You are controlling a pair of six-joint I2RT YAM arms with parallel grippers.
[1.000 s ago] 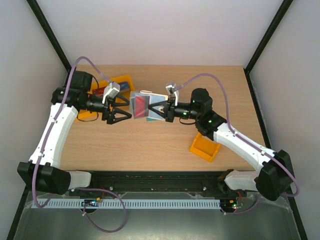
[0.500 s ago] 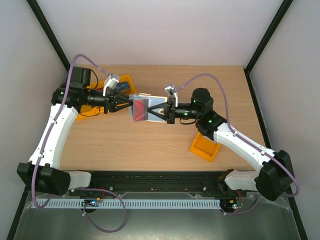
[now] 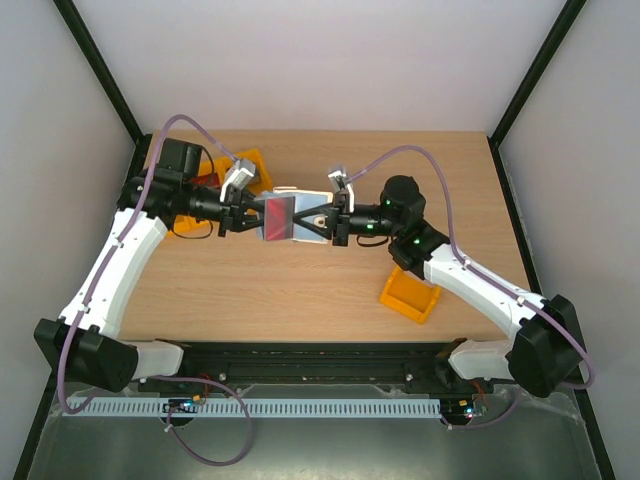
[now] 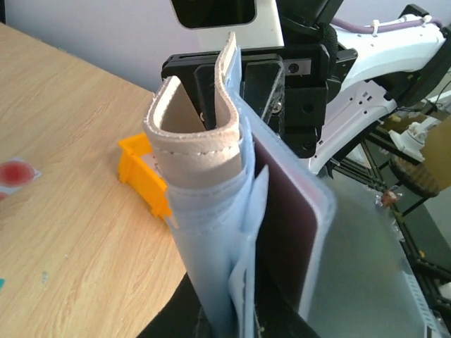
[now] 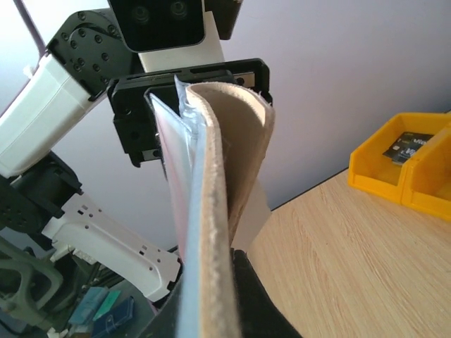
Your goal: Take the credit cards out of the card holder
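The card holder (image 3: 300,213) hangs in the air between both arms, above the table's far middle. Its cream flap (image 4: 199,137) curls over bluish sleeves (image 4: 211,246). A dark red credit card (image 3: 277,217) sits in a clear sleeve (image 4: 285,232). My left gripper (image 3: 252,212) is shut on the holder's left edge, the sleeves running down between its jaws (image 4: 236,320). The right gripper (image 3: 318,222) is shut on the opposite edge (image 5: 218,310). A white credit card with a red circle (image 4: 14,172) lies on the table.
Orange-yellow bins (image 3: 245,165) stand at the back left behind the left arm, one with a dark card (image 5: 409,146) inside. Another orange bin (image 3: 412,293) sits on the table under the right arm, near the front.
My left gripper has travelled right to the card holder and closed from wide open onto its left edge. The right gripper has stayed put, still gripping the holder.
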